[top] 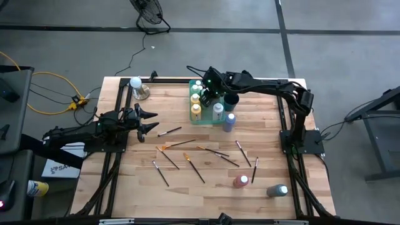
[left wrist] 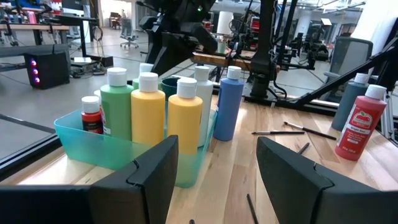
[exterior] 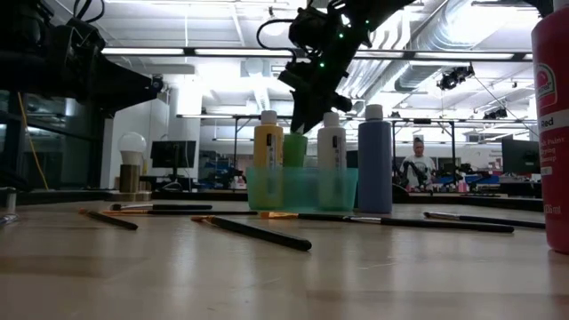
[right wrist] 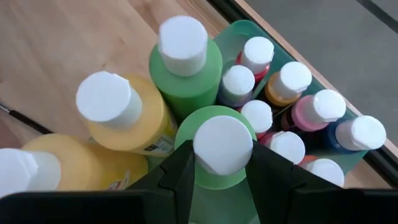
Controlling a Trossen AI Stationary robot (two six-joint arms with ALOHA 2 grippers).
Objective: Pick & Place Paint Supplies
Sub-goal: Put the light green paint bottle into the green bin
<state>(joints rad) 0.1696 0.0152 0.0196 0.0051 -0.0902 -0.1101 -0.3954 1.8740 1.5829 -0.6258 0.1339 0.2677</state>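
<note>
Bottles mostly fill the green bin point(top: 192, 115); right pincer point(right wrist: 221, 163) grips a green bottle point(right wrist: 214, 146) there. Left pincer point(top: 150, 120) wide, empty. Brushes point(top: 187, 155), red bottle point(top: 240, 182) remain on worktop point(top: 125, 187).

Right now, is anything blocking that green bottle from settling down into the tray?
Nothing visible blocks it. The right gripper brackets the green bottle's white cap, already among the other bottles inside the teal tray. Yellow and green bottles crowd close beside it, not under it.

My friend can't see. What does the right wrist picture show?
The right hand has its two dark fingers on either side of a green paint bottle's white cap, above a green bin packed with white-capped paint bottles. Yellow bottles stand beside it.
</note>
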